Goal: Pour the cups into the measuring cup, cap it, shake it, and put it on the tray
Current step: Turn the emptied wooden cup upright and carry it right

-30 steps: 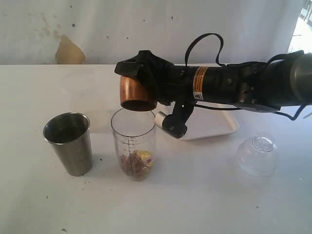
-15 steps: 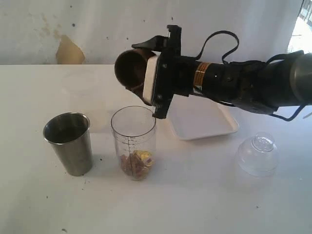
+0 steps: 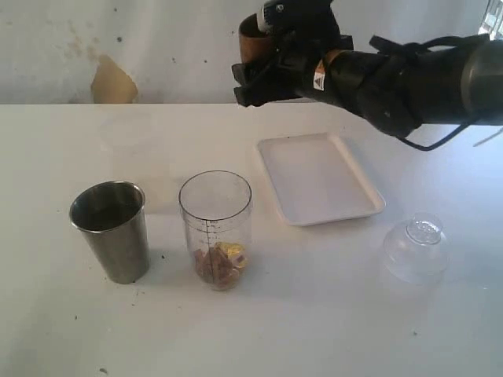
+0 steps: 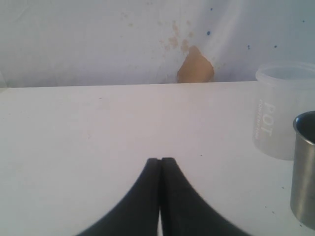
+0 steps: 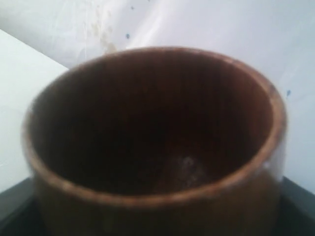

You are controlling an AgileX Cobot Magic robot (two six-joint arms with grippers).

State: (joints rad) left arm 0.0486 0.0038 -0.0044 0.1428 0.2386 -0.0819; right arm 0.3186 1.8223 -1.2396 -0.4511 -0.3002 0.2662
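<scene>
Over a white table (image 3: 314,330) flecked with dark specks, the right gripper (image 3: 269,49) clasps the wooden cup (image 3: 250,45) high above the far edge, beyond the white tray (image 3: 318,177). The measuring cup (image 3: 215,228) stands mid-table holding brown and yellow bits, too small to identify. The steel tumbler (image 3: 110,232) stands beside it, and the clear domed lid (image 3: 416,247) lies well apart. The left gripper (image 4: 160,164) rests pinched together, empty. Behind is a stained white wall (image 3: 157,47) with a tan patch (image 3: 112,82).
</scene>
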